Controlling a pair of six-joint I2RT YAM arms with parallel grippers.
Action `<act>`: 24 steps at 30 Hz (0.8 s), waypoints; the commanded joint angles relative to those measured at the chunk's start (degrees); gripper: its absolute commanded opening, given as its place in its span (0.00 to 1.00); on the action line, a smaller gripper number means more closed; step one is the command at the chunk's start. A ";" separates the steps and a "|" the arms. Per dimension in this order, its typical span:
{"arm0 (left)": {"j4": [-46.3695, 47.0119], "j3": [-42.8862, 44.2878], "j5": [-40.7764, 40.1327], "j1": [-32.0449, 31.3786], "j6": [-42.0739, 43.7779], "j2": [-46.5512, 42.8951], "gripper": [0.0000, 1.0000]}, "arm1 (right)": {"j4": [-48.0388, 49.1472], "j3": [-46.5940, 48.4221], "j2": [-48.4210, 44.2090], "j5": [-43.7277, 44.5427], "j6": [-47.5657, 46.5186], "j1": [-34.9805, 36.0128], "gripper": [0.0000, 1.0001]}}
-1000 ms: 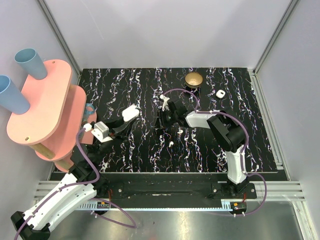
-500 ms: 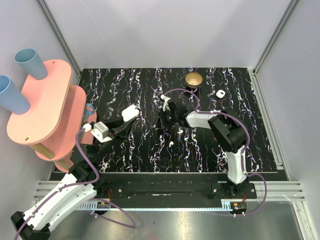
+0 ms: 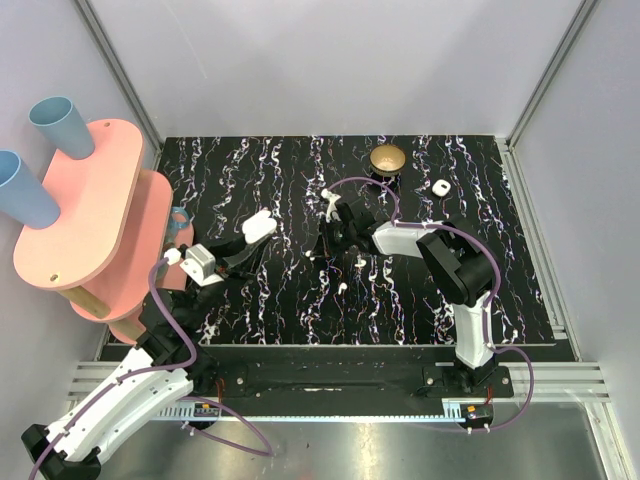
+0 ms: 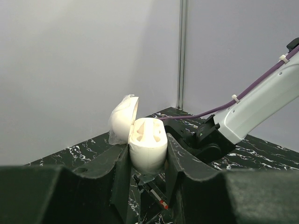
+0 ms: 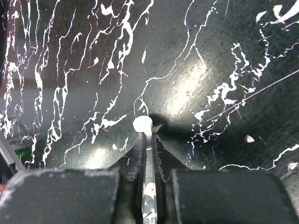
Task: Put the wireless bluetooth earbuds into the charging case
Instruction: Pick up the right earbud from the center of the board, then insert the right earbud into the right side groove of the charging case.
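Note:
My left gripper is shut on the charging case, a white rounded case held above the table's left part. In the left wrist view the case sits upright between the fingers with its lid open to the left and both sockets showing. My right gripper is at mid-table, pointing down. In the right wrist view it is shut on the stem of one white earbud, just above the tabletop. A small white piece that looks like the other earbud lies on the table nearer the arms.
A gold round dish stands at the back. A small white ring-like object lies right of it. A pink two-level stand with blue cups is at the left edge. Metal rails bound the table.
My right gripper has shifted slightly and closed on the earbud. The left arm and the case have hardly moved.

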 commanded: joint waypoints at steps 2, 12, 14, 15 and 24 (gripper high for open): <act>1.53 0.44 -1.31 0.28 -0.23 -0.44 0.06 | 1.45 0.46 -3.19 -2.80 -0.23 0.38 0.07; 0.74 1.32 -1.23 0.20 -0.23 0.70 0.06 | -0.66 -2.08 -13.64 -2.37 -3.48 0.30 0.02; 0.74 1.49 -0.88 0.28 -0.23 1.05 0.05 | -0.84 -3.57 -17.32 -1.32 -4.53 0.38 0.01; 0.91 1.49 -0.53 0.28 -0.23 1.14 0.05 | -1.19 -4.02 -18.57 -0.96 -4.97 0.30 0.00; 2.06 1.14 4.91 0.28 1.17 2.37 0.01 | -9.10 -9.99 -36.40 6.51 -11.82 0.38 0.00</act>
